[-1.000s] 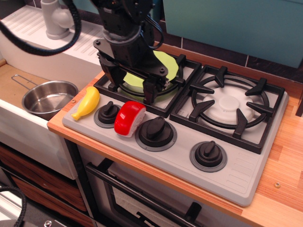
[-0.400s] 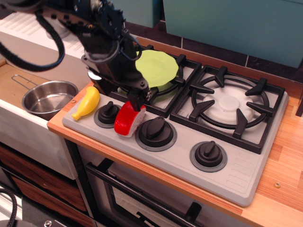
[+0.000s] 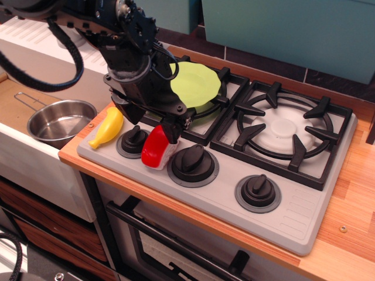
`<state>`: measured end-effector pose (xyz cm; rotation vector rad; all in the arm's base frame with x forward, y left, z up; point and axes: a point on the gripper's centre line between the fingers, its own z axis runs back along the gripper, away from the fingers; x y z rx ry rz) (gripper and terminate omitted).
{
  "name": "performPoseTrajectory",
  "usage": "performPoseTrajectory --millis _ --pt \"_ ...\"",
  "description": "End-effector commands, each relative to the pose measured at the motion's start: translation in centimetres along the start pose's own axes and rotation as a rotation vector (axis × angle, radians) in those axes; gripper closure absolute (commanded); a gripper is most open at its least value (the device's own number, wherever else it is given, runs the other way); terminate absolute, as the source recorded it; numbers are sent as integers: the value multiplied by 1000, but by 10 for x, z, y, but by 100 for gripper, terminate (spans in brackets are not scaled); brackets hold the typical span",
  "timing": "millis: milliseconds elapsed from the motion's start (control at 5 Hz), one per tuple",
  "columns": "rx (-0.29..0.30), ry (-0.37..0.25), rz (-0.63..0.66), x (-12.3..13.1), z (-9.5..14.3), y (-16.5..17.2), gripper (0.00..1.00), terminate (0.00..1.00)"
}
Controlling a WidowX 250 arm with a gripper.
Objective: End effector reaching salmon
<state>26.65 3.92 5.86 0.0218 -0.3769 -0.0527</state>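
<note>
The salmon (image 3: 154,149) is lying on the grey front panel of the toy stove (image 3: 304,225), between the left knob (image 3: 133,140) at its 9 o'clock and the middle knob (image 3: 193,163) at its 3 o'clock, very near to both. The end effector (image 3: 171,133) is hanging just at its 1 o'clock, with one fingertip touching or almost touching the red top. The fingers are spread.

The piece is looking like light, hard plastic, so it is probably not fragile. Its glossy rounded top is likely slippery, and I am judging that a pinch there could slide off. Holding it lower, across the flatter sides near the white base, is seeming safer. The yellow banana (image 3: 107,128) is lying at 9 o'clock beyond the left knob.
</note>
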Motion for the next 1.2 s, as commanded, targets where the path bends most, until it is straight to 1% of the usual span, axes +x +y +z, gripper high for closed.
performPoseTrajectory --millis 0,200,400,800,1000 --pt "3 -44 6 13 1 0 0 0" --pt "-14 -64 -5 5 -10 1 0 0" --pt "-16 -76 -9 -2 -15 1 0 0" --pt "-21 -66 18 2 -10 -2 0 0" --pt "-27 -65 24 4 -10 -2 0 100"
